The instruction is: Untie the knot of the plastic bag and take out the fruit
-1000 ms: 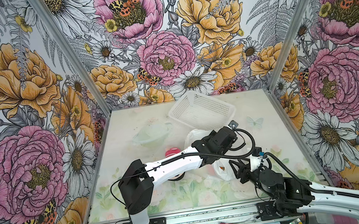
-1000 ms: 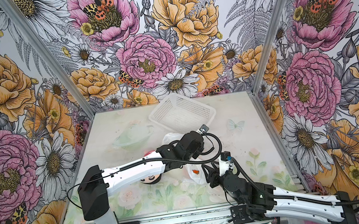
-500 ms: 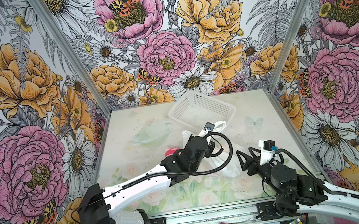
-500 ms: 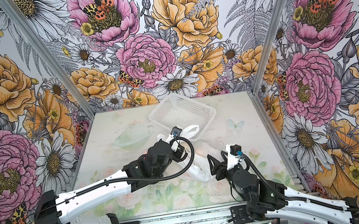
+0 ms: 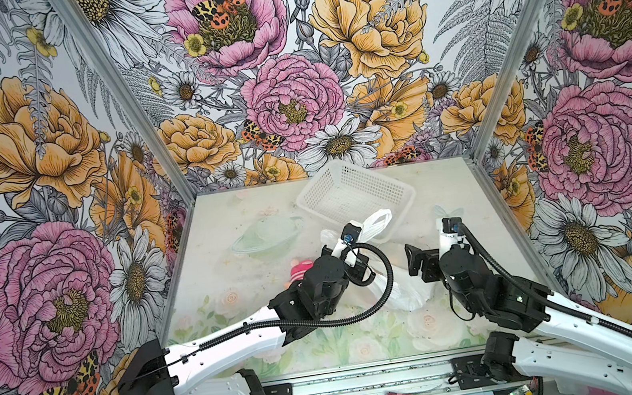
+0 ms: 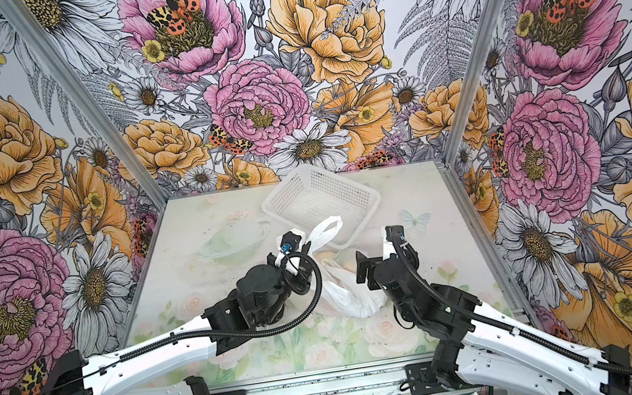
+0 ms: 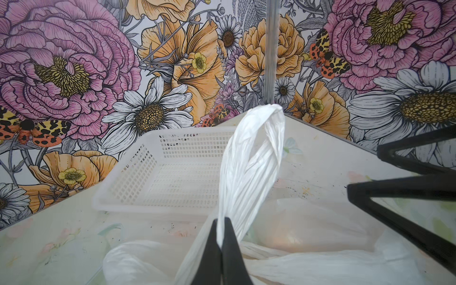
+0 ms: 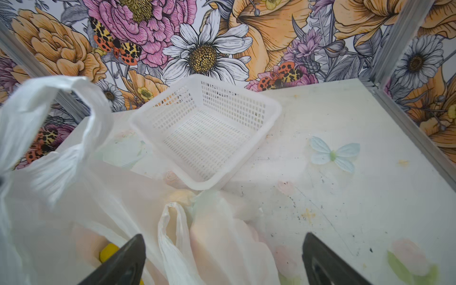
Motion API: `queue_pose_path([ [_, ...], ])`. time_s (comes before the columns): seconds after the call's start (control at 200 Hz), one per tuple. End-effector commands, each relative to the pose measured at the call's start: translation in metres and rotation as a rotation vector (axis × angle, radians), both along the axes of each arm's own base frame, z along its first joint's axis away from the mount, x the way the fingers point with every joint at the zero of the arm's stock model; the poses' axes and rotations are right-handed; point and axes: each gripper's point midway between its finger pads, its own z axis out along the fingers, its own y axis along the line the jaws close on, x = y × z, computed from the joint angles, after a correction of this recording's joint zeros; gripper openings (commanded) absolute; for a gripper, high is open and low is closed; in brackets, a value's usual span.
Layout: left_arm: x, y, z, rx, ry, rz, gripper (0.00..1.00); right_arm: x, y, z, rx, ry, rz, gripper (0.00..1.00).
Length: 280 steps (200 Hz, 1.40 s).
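In both top views, a thin white plastic bag [image 5: 401, 293] [image 6: 351, 296] lies crumpled near the middle of a pale, flower-printed table [image 5: 231, 261], between two white-and-black robot arms. The left arm [image 5: 221, 344] reaches in to the bag's raised handle [image 5: 378, 221], a white loop standing in front of a white perforated basket [image 5: 406, 194] at the back of the table. The arm's tip is partly hidden under its own wrist. The right arm [image 5: 552, 308] ends just beside the bag's right side. A pink striped doll [image 5: 300, 270] peeks out behind the left arm, left of the bag.

In the left wrist view, the left claw [image 7: 220, 223] is pinched closed on the base of the raised handle. The handle rises upright and gathered from between the black fingers [image 7: 212, 246]. The basket sits flat on the table behind it. A pale orange fruit [image 7: 296, 237] glows through the bag's film. Two black fingers of the other arm come in from one edge, spread apart.

In the right wrist view, the right claw [image 8: 223, 235] stands wide open over the bag and grips nothing, with one dark finger on each side. Between the fingers the second handle [image 8: 172, 234] lies slack in a small loop, apart from the raised one. A bright yellow piece of fruit shows at the bag just beside one finger. Whether it is bare or behind film, I cannot tell.
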Motion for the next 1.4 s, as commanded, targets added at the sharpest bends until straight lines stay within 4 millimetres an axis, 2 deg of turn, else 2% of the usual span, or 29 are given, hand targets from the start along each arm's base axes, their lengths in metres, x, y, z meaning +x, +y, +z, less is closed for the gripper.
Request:
queue_pose_path([
  [0.0, 0.0, 0.001, 0.008, -0.034, -0.018, -0.007, 0.0, 0.004, 0.008, -0.011, 0.008, 0.113, 0.044, 0.99],
  [0.125, 0.0, 0.002, 0.008, -0.035, -0.018, -0.004, 0.0, 0.015, 0.005, -0.017, -0.006, 0.152, 0.023, 0.99],
  [0.43, 0.0, 0.001, 0.007, -0.036, -0.015, -0.008, 0.0, 0.027, 0.008, -0.032, -0.037, 0.214, 0.031, 0.99],
  [0.61, -0.002, 0.002, 0.008, -0.041, -0.015, -0.015, 0.0, 0.035, 0.009, -0.057, -0.081, 0.288, 0.004, 0.99],
  [0.751, -0.002, 0.001, 0.008, -0.041, -0.015, -0.019, 0.0, 0.041, 0.015, -0.076, -0.115, 0.349, 0.006, 0.93],
  [0.781, -0.002, 0.002, 0.009, -0.045, -0.016, -0.018, 0.0, 0.041, 0.016, -0.079, -0.118, 0.359, 0.005, 0.9],
  [0.836, -0.002, 0.002, 0.008, -0.045, -0.014, -0.015, 0.0, 0.042, 0.016, -0.084, -0.126, 0.372, -0.002, 0.75],
  [0.876, -0.002, 0.004, 0.009, -0.048, -0.015, -0.01, 0.0, 0.042, 0.016, -0.087, -0.129, 0.379, -0.004, 0.61],
  [0.941, 0.0, 0.005, 0.008, -0.057, -0.011, -0.004, 0.0, 0.042, 0.014, -0.087, -0.119, 0.377, -0.021, 0.31],
  [0.991, 0.003, 0.007, 0.006, -0.065, 0.001, 0.008, 0.0, 0.043, 0.012, -0.078, -0.094, 0.352, -0.038, 0.14],
  [1.056, 0.011, 0.011, 0.002, -0.085, 0.035, 0.039, 0.0, 0.045, 0.012, -0.059, -0.03, 0.295, -0.047, 0.0],
  [1.161, 0.027, 0.028, 0.002, -0.136, 0.085, 0.128, 0.0, 0.05, 0.02, -0.013, 0.136, 0.143, -0.025, 0.0],
  [1.251, 0.035, 0.041, 0.011, -0.187, 0.107, 0.156, 0.0, 0.052, 0.032, 0.019, 0.268, 0.035, 0.03, 0.0],
  [1.396, 0.054, 0.068, 0.037, -0.265, 0.121, 0.196, 0.0, 0.064, 0.05, 0.047, 0.361, -0.062, 0.08, 0.0],
])
